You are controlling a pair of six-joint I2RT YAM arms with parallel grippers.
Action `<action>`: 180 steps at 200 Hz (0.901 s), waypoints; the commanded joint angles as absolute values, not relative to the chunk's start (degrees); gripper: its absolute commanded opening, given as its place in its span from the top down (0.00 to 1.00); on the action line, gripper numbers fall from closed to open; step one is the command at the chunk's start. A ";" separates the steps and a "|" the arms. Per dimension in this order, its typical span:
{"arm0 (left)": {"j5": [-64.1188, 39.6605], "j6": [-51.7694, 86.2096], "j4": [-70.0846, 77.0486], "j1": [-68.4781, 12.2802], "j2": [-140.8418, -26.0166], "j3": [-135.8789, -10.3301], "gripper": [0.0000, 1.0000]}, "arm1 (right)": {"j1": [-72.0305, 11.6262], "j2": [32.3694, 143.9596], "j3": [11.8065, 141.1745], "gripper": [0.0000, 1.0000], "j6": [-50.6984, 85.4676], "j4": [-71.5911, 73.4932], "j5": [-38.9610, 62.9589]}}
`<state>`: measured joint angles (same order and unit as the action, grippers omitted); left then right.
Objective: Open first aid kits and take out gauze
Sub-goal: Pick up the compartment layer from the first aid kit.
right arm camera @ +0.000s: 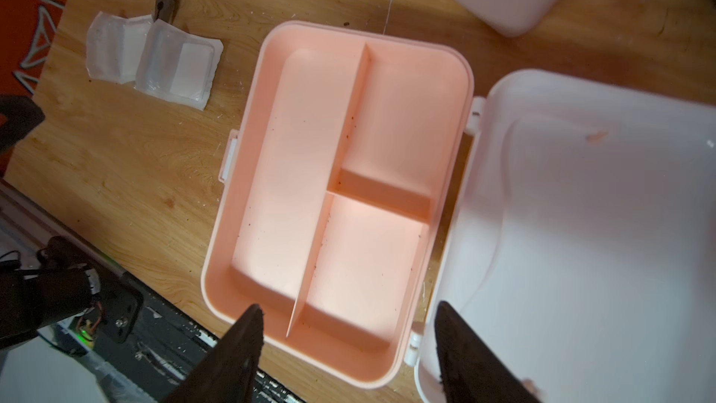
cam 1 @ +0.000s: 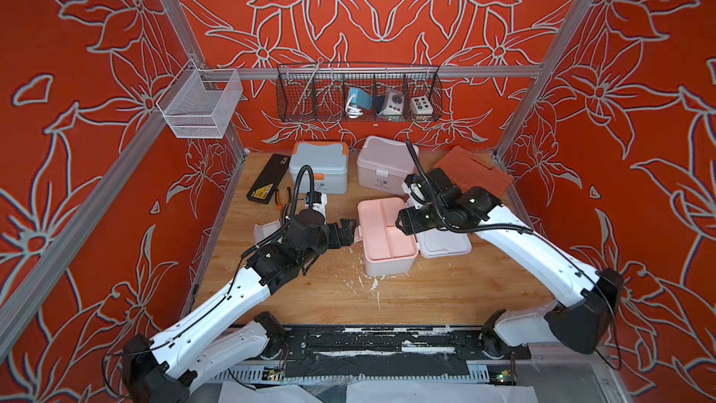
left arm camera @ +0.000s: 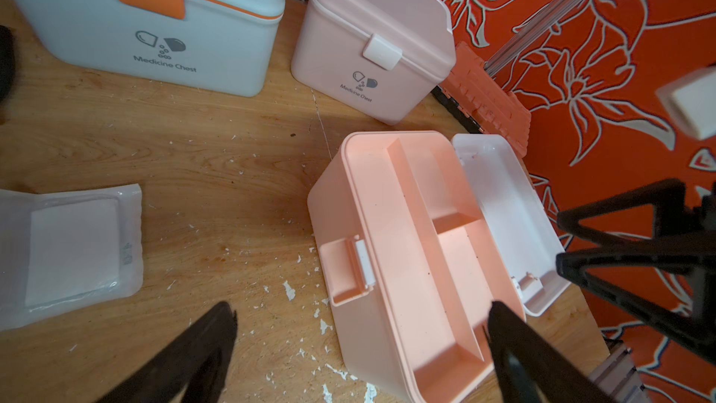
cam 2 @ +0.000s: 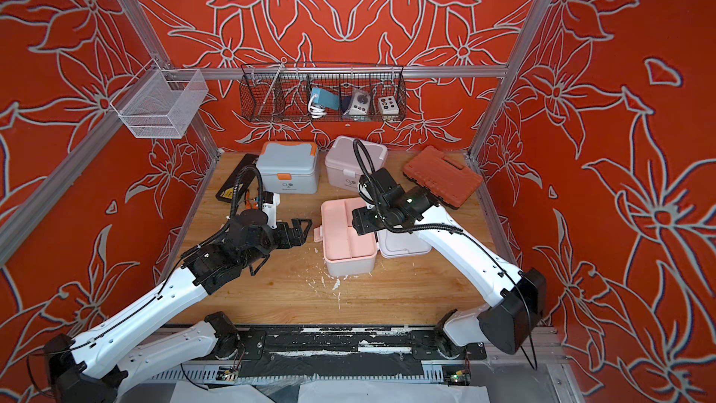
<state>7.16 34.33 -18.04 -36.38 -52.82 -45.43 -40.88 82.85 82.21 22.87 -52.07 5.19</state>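
Right gripper (right arm camera: 348, 306): fingers apart, nothing between them, poised over the near rim of the open peach box (right arm camera: 294, 172), likely to lift out its empty divided tray. The lid (right arm camera: 581, 226) lies flat back, clearing access from above. Left gripper (left arm camera: 360, 308): wide apart, empty, by the latch side, probably to steady. Two gauze packets (right arm camera: 155, 60) lie on the table (right arm camera: 116, 157), apart from the box.

In both top views the whole table (cam 1: 426, 292) is seen from high at the front, facing down and toward the back wall (cam 1: 387, 13). From the left wrist the open kit (left arm camera: 407, 246) is viewed close, at a slant across the table. From the right wrist it is viewed closer, almost straight down. The open kit is shared by all four views, and the gauze (right arm camera: 155, 56) by both wrist views.
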 commanded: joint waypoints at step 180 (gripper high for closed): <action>-20.38 38.32 -8.02 -22.18 -49.79 -32.81 0.02 | -44.91 108.09 99.05 0.55 22.21 -56.76 -1.64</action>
<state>-15.70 37.78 -10.41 -23.38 -50.04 -33.10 -44.38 106.59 97.78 21.39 -55.68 -0.19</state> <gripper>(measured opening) 0.976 0.480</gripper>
